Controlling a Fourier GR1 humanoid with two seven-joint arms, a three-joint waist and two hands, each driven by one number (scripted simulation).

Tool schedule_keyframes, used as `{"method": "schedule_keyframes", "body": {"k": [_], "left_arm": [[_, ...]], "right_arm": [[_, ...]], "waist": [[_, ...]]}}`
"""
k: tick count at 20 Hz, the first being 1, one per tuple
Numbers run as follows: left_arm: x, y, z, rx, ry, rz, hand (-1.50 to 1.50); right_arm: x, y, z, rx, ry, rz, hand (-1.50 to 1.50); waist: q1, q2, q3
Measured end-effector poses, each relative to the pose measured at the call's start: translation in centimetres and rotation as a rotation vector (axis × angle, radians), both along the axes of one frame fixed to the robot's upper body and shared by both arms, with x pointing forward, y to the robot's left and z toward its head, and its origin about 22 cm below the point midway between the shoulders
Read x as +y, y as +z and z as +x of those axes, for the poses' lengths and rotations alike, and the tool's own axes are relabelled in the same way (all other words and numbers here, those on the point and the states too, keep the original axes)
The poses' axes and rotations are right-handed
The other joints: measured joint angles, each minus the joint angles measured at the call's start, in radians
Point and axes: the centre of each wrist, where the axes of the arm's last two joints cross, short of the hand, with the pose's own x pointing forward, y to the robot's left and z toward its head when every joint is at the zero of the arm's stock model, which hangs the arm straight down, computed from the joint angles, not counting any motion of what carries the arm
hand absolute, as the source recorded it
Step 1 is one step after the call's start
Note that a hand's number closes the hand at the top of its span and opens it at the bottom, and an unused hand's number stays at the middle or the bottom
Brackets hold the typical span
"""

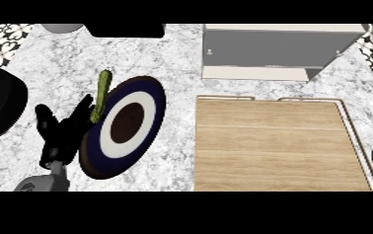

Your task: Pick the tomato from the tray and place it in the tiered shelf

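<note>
My left hand [62, 134] rests open, fingers up, beside the plate [109, 169] and a green vegetable [102, 92], idle, I judge, since the job lies rightward. I see no tomato on the tray [277, 149] or in the tiered shelf [277, 45] beyond.

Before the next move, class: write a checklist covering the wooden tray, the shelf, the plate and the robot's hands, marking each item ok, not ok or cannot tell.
1. Tomato on the wooden tray: not ok; no tomato shows on it or anywhere else in the head view.
2. Tiered shelf in view, just beyond the tray's far edge: ok.
3. Left hand free to grasp: ok; its fingers are relaxed and hold nothing.
4. Right hand in view: not ok; it does not show.
5. Plate and green vegetable away from the tray: ok; both lie on the counter to its left.
</note>
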Motion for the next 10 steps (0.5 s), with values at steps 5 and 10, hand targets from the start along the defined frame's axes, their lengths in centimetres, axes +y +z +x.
{"method": "schedule_keyframes", "body": {"k": [5,10], "left_arm": [[0.0,-0.1,0.0,-0.001,-0.002,0.001,0.0],[0.2,0.0,0.2,0.006,0.001,0.004,0.0]], "right_arm": [[0.0,-1.4,1.8,-0.014,-0.006,-0.012,1.5],[-0.6,-2.3,3.1,-0.036,0.014,-0.001,1.5]], "waist": [[0.001,0.001,-0.001],[0.001,0.001,0.0]]}}
